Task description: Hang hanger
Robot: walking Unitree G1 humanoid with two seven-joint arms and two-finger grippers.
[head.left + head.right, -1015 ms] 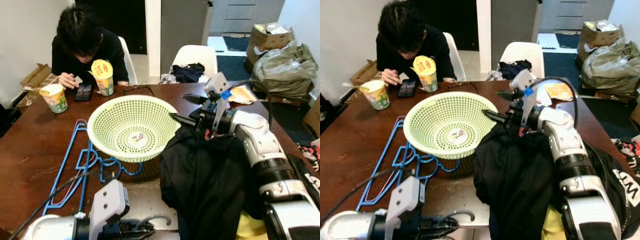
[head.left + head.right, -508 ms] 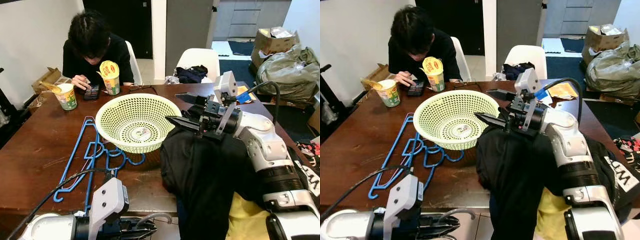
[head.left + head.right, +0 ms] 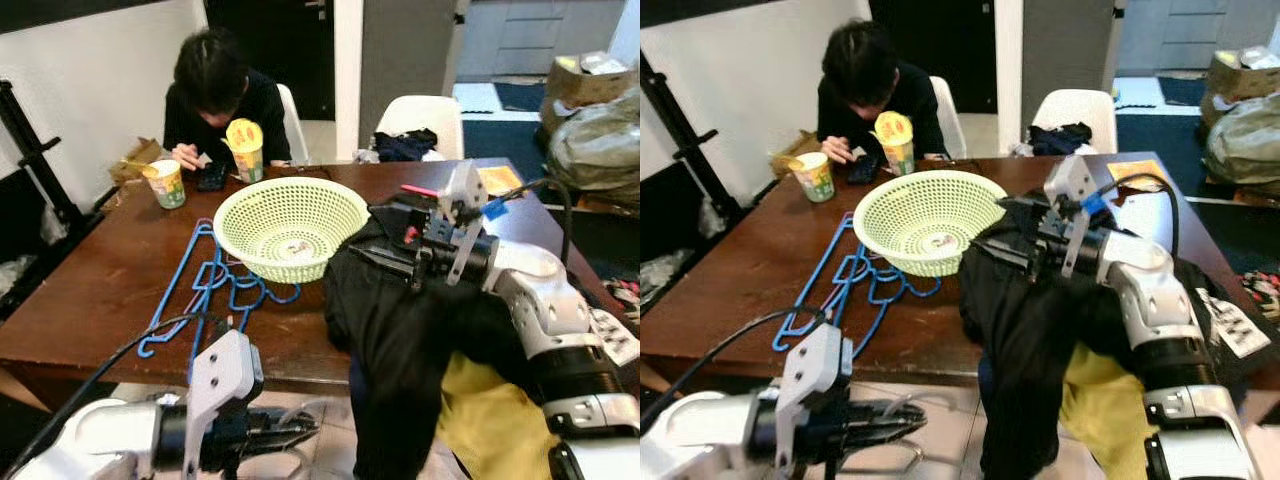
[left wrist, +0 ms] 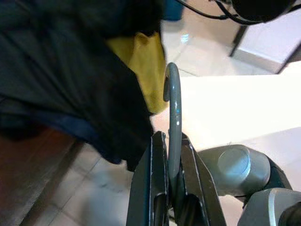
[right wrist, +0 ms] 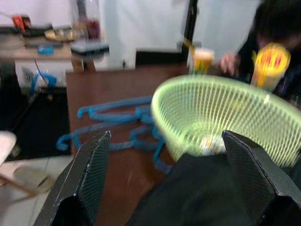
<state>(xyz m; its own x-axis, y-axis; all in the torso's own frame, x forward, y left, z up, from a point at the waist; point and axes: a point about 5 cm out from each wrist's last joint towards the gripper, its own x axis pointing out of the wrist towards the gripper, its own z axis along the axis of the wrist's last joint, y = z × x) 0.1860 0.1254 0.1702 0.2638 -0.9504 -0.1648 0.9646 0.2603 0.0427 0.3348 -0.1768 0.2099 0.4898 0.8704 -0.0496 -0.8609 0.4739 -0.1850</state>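
Observation:
My left gripper point(image 3: 292, 430) hangs low in front of the table edge, shut on the grey metal hook of a hanger point(image 4: 174, 94); its black fingers point(image 4: 157, 169) pinch the hook's stem. Under my right forearm lies a black garment point(image 3: 400, 340), with yellow cloth point(image 3: 480, 400) below it. My right gripper point(image 3: 385, 235) is open above the table beside the basket, fingers point(image 5: 89, 174) spread wide over the garment point(image 5: 197, 193). Several blue hangers point(image 3: 200, 290) lie on the brown table point(image 3: 90, 290), partly under the basket.
A pale green perforated basket point(image 3: 290, 225) stands mid-table. A person point(image 3: 220, 90) sits at the far side with two noodle cups point(image 3: 166, 184) and a phone. White chairs, boxes and bags stand beyond. A black stand point(image 3: 35, 150) is at the left.
The whole view has pulled back and risen from the table. The black garment now hangs off the table edge beneath my right arm. My left gripper still grips the hook.

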